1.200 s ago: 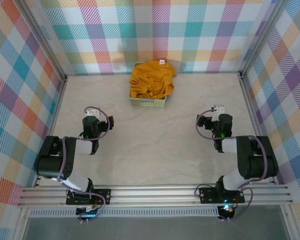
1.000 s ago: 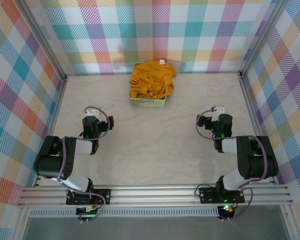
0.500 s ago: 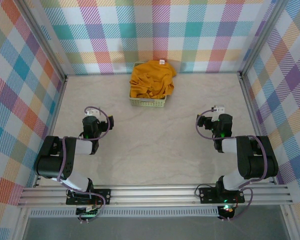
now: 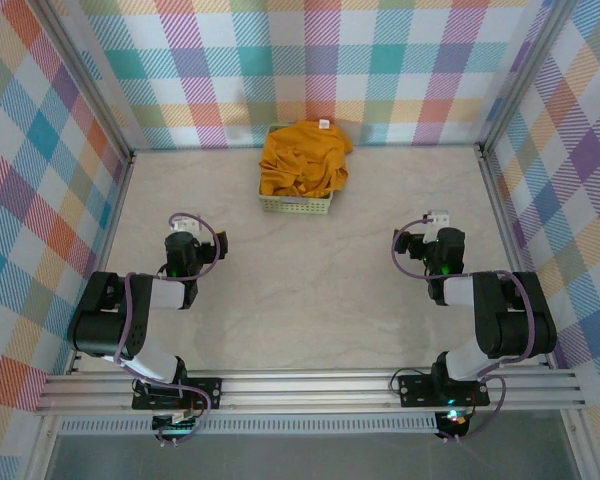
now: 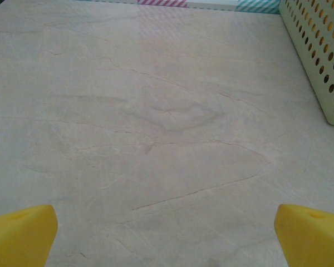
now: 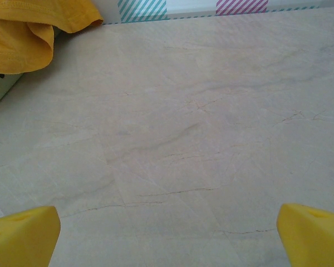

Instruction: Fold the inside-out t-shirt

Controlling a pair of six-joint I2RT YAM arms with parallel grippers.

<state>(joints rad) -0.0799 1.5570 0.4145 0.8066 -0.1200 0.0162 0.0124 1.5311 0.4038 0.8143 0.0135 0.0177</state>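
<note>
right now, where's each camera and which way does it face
top external: above and behind the arm bases, looking down on the beige marble-pattern table, the mustard-yellow cotton t-shirt heaped in the pale green perforated plastic basket; left arm, right arm show.
left wrist: low over the table, facing the far wall; the open left claw, yellow fingertips in the bottom corners, basket wall at right.
right wrist: same low forward look; open right claw, t-shirt draping the basket at upper left.
shared: both wrist views catch the basket.

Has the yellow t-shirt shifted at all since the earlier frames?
No. The t-shirt lies heaped in the basket as before, its white tag at the same spot against the back wall.
</note>
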